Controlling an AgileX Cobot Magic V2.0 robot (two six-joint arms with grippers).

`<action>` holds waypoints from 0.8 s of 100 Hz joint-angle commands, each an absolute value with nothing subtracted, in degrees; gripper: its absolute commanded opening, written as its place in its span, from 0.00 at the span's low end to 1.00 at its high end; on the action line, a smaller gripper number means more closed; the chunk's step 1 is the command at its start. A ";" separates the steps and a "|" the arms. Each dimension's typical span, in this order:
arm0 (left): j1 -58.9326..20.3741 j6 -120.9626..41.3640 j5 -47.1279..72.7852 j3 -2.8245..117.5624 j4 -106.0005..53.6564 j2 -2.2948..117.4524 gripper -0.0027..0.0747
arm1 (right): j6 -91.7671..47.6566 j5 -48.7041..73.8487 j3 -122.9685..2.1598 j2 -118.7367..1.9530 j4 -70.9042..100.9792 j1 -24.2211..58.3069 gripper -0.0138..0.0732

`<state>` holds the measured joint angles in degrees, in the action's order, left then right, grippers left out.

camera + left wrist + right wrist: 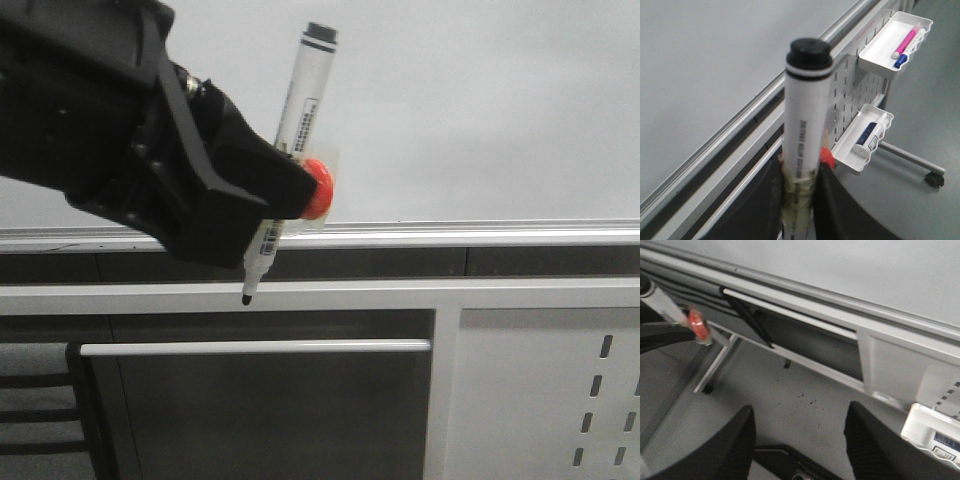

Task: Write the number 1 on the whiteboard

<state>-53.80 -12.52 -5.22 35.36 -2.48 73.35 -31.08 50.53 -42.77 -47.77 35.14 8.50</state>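
My left gripper point(290, 195) is shut on a white marker point(300, 100) wrapped in tape, with a red piece point(318, 190) at the jaws. The marker is tilted, its black tip point(246, 297) pointing down, below the whiteboard's point(480, 100) silver bottom rail point(450, 236). In the left wrist view the marker point(802, 125) stands between the fingers of the left gripper point(799, 200), with the whiteboard point(705, 65) beside it. No number 1 stroke shows on the board. My right gripper point(799, 425) is open and empty over the floor, and sees the marker point(665, 307) at far left.
A white perforated panel point(560, 400) hangs below the board at right. It carries two white trays, one point(895, 40) with pens, one point(865, 135) with a white and blue item. A horizontal bar point(250, 347) and the stand's caster point(935, 179) are below.
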 commanded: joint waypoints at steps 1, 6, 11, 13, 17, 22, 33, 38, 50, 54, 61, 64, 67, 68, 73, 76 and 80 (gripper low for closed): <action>-54.85 -12.44 -5.02 38.77 0.00 71.91 0.01 | -35.53 53.61 -48.03 -51.51 41.14 8.48 0.58; -55.55 -12.44 -3.38 39.54 1.76 71.91 0.01 | -37.31 55.79 -49.44 -53.92 43.67 8.48 0.58; -56.53 -12.44 -2.36 40.36 2.96 71.91 0.01 | -38.96 58.00 -50.98 -55.94 45.97 8.60 0.58; -57.02 -12.44 -2.01 40.73 3.13 71.91 0.01 | -39.52 58.45 -51.59 -56.73 46.75 8.60 0.58; -57.95 -12.44 -1.39 41.50 3.55 71.91 0.01 | -40.51 59.73 -53.01 -58.03 47.92 9.08 0.58; -58.90 -12.44 -0.64 42.34 4.11 71.91 0.01 | -40.72 60.41 -54.38 -59.78 48.31 10.11 0.58; -59.57 -12.44 1.18 43.94 4.37 72.91 0.01 | -40.72 61.10 -57.27 -63.00 48.31 12.63 0.58; -59.57 -12.44 2.65 44.65 4.37 73.61 0.01 | -40.72 61.55 -58.48 -63.95 48.58 13.56 0.58; -59.71 -12.54 3.37 45.35 4.69 74.53 0.01 | -40.72 61.55 -60.53 -64.72 49.30 15.01 0.58; -59.71 -12.54 3.37 45.48 4.83 74.53 0.01 | -40.72 61.34 -60.81 -64.71 49.30 15.37 0.58; -59.71 -12.54 3.48 46.23 5.01 74.53 0.01 | -40.72 61.36 -61.07 -64.71 49.30 15.49 0.58; -59.71 -12.54 3.48 46.69 5.13 74.53 0.01 | -40.72 61.36 -61.07 -64.71 49.46 15.49 0.58; -59.71 -12.54 3.59 46.84 5.40 74.53 0.01 | -40.72 61.48 -61.07 -64.95 49.61 15.49 0.58; -59.71 -12.54 3.59 46.99 5.57 74.53 0.01 | -40.72 61.55 -61.07 -64.94 49.79 15.49 0.58; -59.71 -12.54 3.59 47.35 5.77 74.53 0.01 | -40.72 62.02 -61.07 -65.11 50.25 15.49 0.58; -59.71 -12.54 3.59 47.40 5.92 74.53 0.01 | -40.72 62.13 -61.07 -65.20 50.34 15.53 0.58; -59.71 -12.54 3.48 47.40 5.92 74.53 0.01 | -40.72 62.01 -61.07 -65.20 50.34 15.97 0.58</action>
